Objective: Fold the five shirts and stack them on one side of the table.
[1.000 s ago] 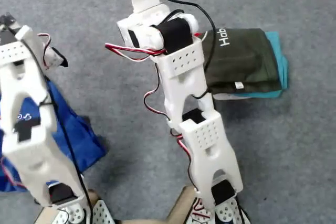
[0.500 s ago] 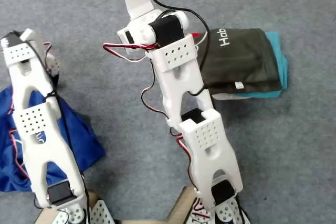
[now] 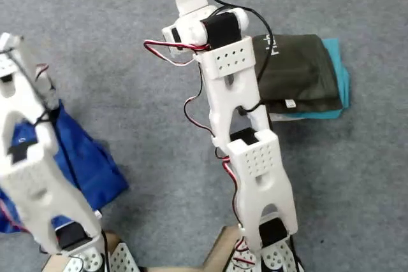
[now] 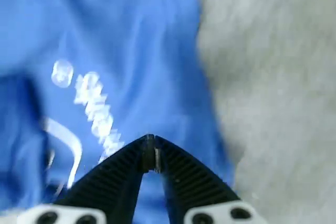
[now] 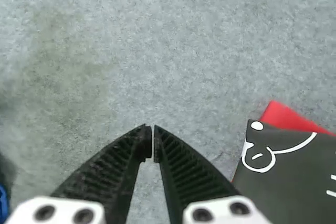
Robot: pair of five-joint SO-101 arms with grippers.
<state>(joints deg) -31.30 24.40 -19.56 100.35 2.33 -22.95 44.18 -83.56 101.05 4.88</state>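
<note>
Far left, near the table's front edge: a blue shirt [image 3: 95,170], crumpled and loose on the grey table [image 3: 127,49], not folded. Partly hidden in the high view under the white left arm [image 3: 32,157]. In the wrist view, the left gripper [image 4: 150,145] close above that blue cloth, with white print beside the tips and the shirt's edge and bare grey felt off to one side. Jaws pressed together tip to tip. No fold of cloth visible between them, so judged to be pinching nothing.

Centre: the right arm [image 3: 239,93] stretched toward the far side of the table, well apart from the blue shirt. Over bare felt, the right gripper [image 5: 153,132], jaws closed against each other and holding nothing. Just beside it in the wrist view, a corner of the folded stack, with a red edge [image 5: 281,115] peeking out past the dark cloth.

Right: the pile [image 3: 306,109] of folded shirts. On top, a dark shirt [image 3: 299,71] with white print. Past its outer edge, a teal shirt [image 3: 339,74]. Along the near side, a thin white layer [image 3: 280,118].

Progress, as a judgement: four colours countable in the pile (dark, teal, white, red), so probably four shirts folded and stacked, though hard to confirm from edges alone. One left, the blue one. Yet to do: spread it flat, fold it, carry it across the table, set it on the pile. Roughly four fifths through.
</note>
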